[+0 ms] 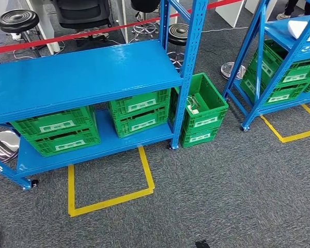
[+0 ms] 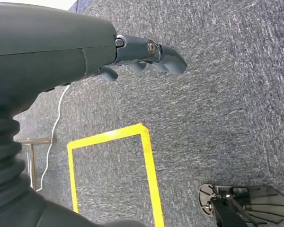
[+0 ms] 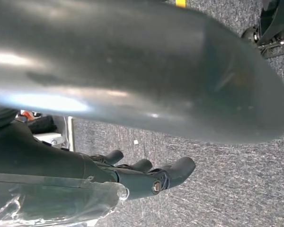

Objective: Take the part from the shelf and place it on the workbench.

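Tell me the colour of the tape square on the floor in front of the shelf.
Yellow tape square, clearest in the head view.

The shelf (image 1: 81,70) stands ahead, with two stacks of crates (image 1: 56,132) on its lower level. Right of the shelf's right post a crate (image 1: 202,106) sits on the floor with small parts in it; a second shelf (image 1: 285,57) stands further right. Before the shelf, a taped outline (image 1: 110,199) lies on the floor.

We cannot identify the small pale items in the green crate (image 1: 203,106) at two o'clock (too small); the second shelf (image 1: 278,57) is cut off.
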{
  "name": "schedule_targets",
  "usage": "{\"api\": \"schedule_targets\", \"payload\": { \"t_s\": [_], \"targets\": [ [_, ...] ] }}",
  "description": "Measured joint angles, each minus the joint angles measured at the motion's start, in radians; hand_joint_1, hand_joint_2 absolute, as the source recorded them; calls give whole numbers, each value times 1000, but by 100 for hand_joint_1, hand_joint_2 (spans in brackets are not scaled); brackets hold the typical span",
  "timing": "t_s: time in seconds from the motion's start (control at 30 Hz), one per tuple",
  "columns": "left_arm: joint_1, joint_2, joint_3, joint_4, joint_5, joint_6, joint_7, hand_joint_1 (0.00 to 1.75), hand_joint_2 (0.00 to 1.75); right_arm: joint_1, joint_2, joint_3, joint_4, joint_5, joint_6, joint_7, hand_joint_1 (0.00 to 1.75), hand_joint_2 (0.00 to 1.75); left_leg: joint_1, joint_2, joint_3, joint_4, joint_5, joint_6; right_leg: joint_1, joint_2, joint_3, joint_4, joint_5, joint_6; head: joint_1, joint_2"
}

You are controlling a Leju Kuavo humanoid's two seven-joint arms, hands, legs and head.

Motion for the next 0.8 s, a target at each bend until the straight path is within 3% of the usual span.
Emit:
{"api": "schedule_targets", "payload": {
  "t_s": [0.37,0.53,0.6,0.67,0.73,0.8],
  "targets": [
    [0,0,-1,0,2,-5,9,0,0,-1,0,0,0,-9,0,7,0,0,1,0,0,0,1,-1,0,0,-1,2,0,-1,0,0],
    [-1,0,34,0,108,-57,10,0,0,1,6,-66,-6,-183,-4,-30,0,0,1,0,0,0,1,-1,0,0,-1,2,1,-1,0,0],
    [-2,-4,64,0,153,-42,2,0,0,2,16,-115,-9,-234,-75,-60,0,0,1,0,0,0,1,-1,0,0,-1,2,1,-1,0,0],
    [-1,-9,86,0,133,36,7,0,0,0,29,-155,-11,-223,-194,-75,0,0,1,0,0,0,1,-1,0,0,-1,2,1,-1,0,0],
    [4,-10,74,0,40,119,25,0,87,-1,36,-156,-11,-140,-260,-58,0,0,1,0,0,0,1,-1,0,0,-2,2,1,-1,0,0],
    [8,-8,53,0,-27,146,39,0,175,-4,37,-135,-9,-62,-258,-33,0,0,1,0,0,0,1,-1,0,0,-2,2,1,-1,0,0]
  ]
}}
